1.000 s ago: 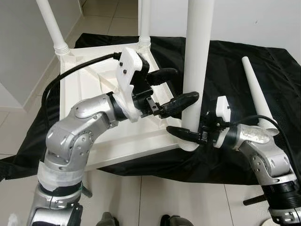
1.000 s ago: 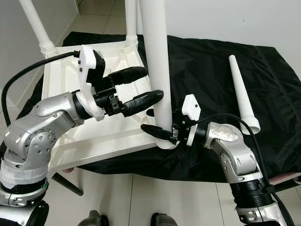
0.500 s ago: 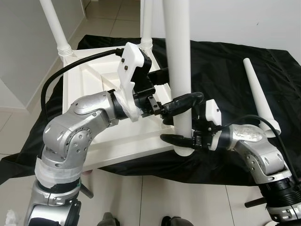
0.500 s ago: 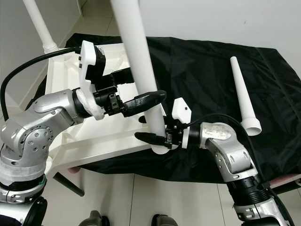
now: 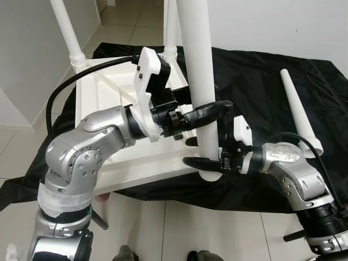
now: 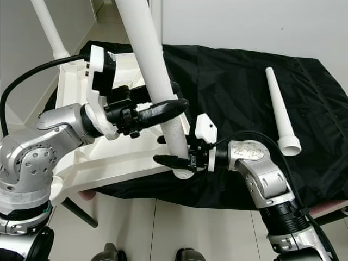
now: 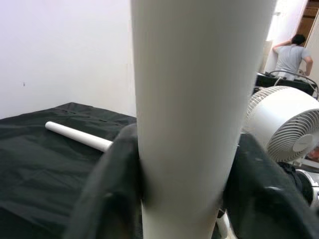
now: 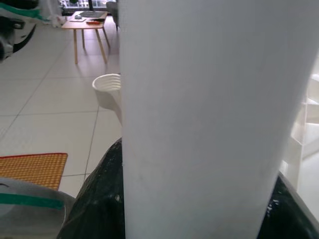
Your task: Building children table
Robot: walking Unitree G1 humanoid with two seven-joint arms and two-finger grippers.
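My right gripper is nearest to me. Its two black fingers are closed around the bottom of a big white table leg, just above the leg's ribbed foot. That foot sits at the near right corner of the white tabletop. The leg stands up tall and leans a little to the left.

A bit higher up the same leg is my left gripper. Its black fingers are wrapped around the leg too, one on each side, holding it tight.

The tabletop lies upside down on a black cloth. The cloth is spread over a work table.

At the far side of the tabletop two more white legs already stand up, a far left leg and a far right leg.

Off to the right, well apart from the tabletop, a loose leg lies flat on the cloth.

Past the leg I hold, my left wrist view shows a white fan and a person far away.
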